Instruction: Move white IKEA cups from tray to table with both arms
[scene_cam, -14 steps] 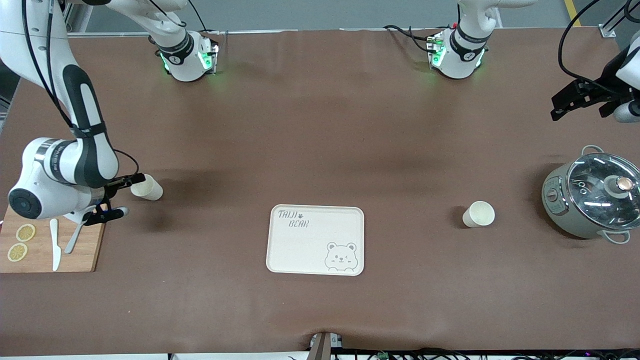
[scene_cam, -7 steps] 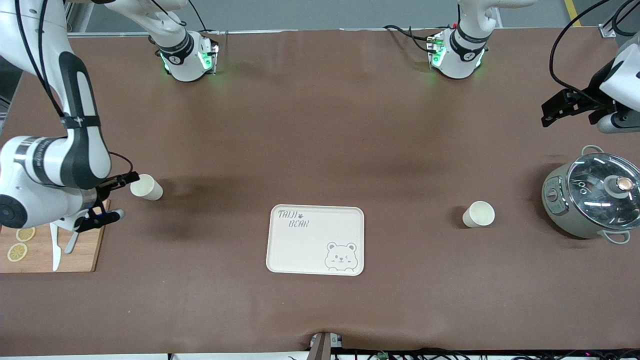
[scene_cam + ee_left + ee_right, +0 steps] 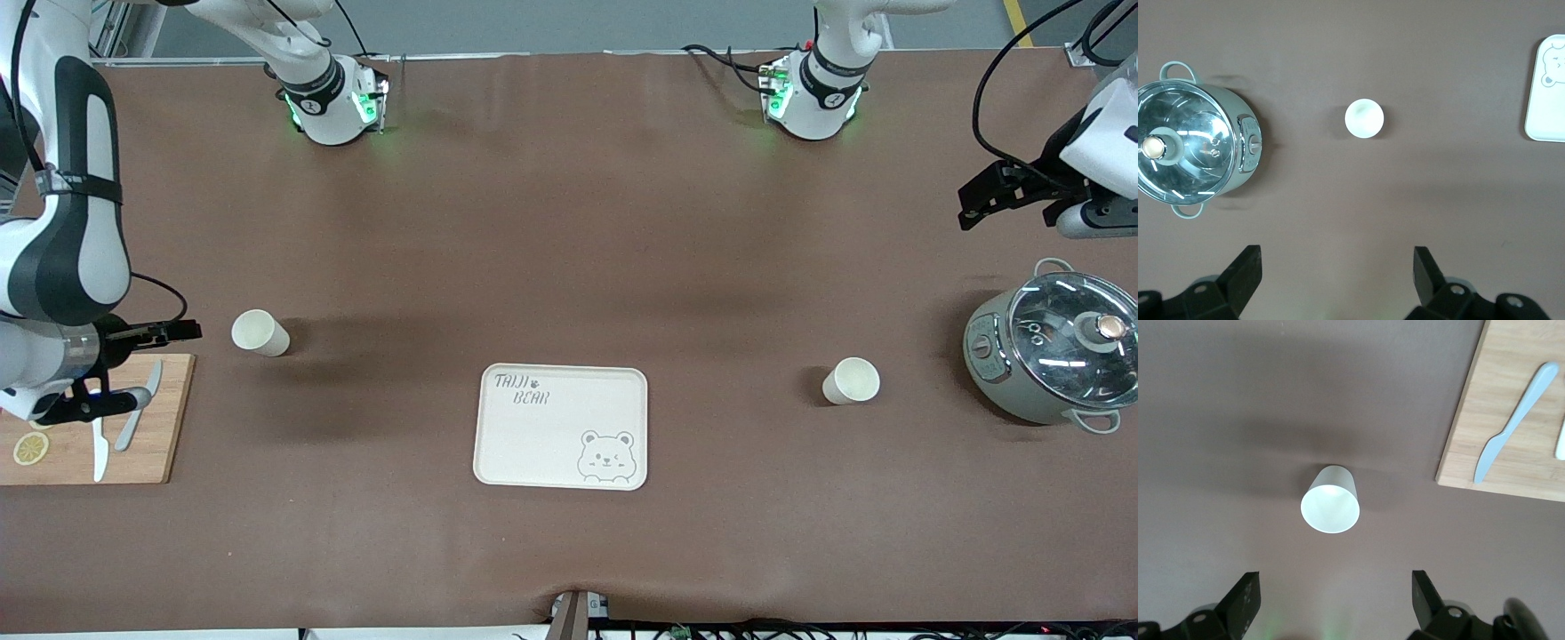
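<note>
One white cup (image 3: 260,332) (image 3: 1330,500) stands mouth up on the brown table toward the right arm's end. The other white cup (image 3: 851,380) (image 3: 1364,118) stands between the bear tray (image 3: 562,427) and the pot. My right gripper (image 3: 147,364) (image 3: 1331,593) is open and empty, over the corner of the wooden board, apart from its cup. My left gripper (image 3: 982,197) (image 3: 1336,267) is open and empty, high over bare table at the left arm's end, well away from its cup.
A grey-green pot (image 3: 1049,351) (image 3: 1195,150) with a glass lid stands at the left arm's end. A wooden board (image 3: 98,444) (image 3: 1511,407) with a white knife (image 3: 1515,423) and a lemon slice lies at the right arm's end. The cream tray holds nothing.
My right gripper has drawn back from beside its cup toward the board, leaving the cup standing. My left gripper has shifted a little toward the table's middle.
</note>
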You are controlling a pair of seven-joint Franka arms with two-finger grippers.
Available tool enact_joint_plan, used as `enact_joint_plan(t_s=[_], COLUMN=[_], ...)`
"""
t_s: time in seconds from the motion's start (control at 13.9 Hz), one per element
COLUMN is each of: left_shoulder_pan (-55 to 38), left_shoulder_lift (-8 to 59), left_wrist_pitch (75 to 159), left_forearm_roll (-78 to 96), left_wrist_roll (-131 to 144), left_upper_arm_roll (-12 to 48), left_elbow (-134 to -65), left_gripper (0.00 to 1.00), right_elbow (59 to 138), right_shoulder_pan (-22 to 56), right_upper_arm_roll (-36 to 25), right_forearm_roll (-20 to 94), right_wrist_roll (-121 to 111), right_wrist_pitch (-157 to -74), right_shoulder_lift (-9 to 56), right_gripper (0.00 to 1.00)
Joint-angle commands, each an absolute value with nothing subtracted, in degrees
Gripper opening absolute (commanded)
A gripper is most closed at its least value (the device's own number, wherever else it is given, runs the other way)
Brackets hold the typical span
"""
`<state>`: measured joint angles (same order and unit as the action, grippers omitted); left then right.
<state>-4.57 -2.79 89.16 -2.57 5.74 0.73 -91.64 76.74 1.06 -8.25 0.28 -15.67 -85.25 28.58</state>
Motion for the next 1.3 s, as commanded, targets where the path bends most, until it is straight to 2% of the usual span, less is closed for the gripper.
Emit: enact_joint_plan(t_s=[0.0, 0.29, 0.5, 0.72, 0.86, 1.08, 1.22], left_shoulder_pan=[-4.40, -4.31, -4.48, -4.40, -4.57, -4.22, -3.78], left_shoulder_lift=[-3.34, -3.34, -2.20, -2.11, -1.94, -1.76, -2.19], left_wrist_pitch=[89.91, 90.17, 91.84, 91.85, 92.11, 92.55, 91.67], left_forearm_roll=[-2.46, -2.46, -2.46, -2.46, -2.46, -2.37, -2.37], left_wrist_roll=[4.92, 4.83, 4.83, 4.83, 4.83, 4.75, 4.75], left_upper_arm_roll=[1.05, 1.05, 1.05, 1.14, 1.06, 1.06, 1.05], left_elbow=[-91.76, -91.76, -91.76, -91.67, -91.58, -91.76, -92.11], left_gripper=[1.00, 1.00, 1.00, 1.00, 1.00, 1.00, 1.00], right_elbow=[72.54, 70.05, 70.66, 70.14, 71.01, 77.67, 86.18], right_shoulder_pan=[0.35, 0.44, 0.27, -0.09, 1.66, 2.38, 2.37], right_upper_arm_roll=[-7.21, -7.47, -7.21, -7.47, -7.47, -7.38, -7.56], right_forearm_roll=[0.17, 0.88, 5.68, 8.18, 4.77, 1.85, 1.58], right_wrist_roll=[-14.76, -10.84, -7.29, -7.56, -5.99, -6.15, -6.24], right_wrist_pitch=[-84.73, -82.44, -82.35, -80.51, -79.90, -81.47, -86.72], right_shoulder_lift=[27.77, 27.78, 20.77, 19.68, 17.08, 11.80, 6.01], right_gripper=[1.00, 1.00, 1.00, 1.00, 1.00, 1.00, 1.00])
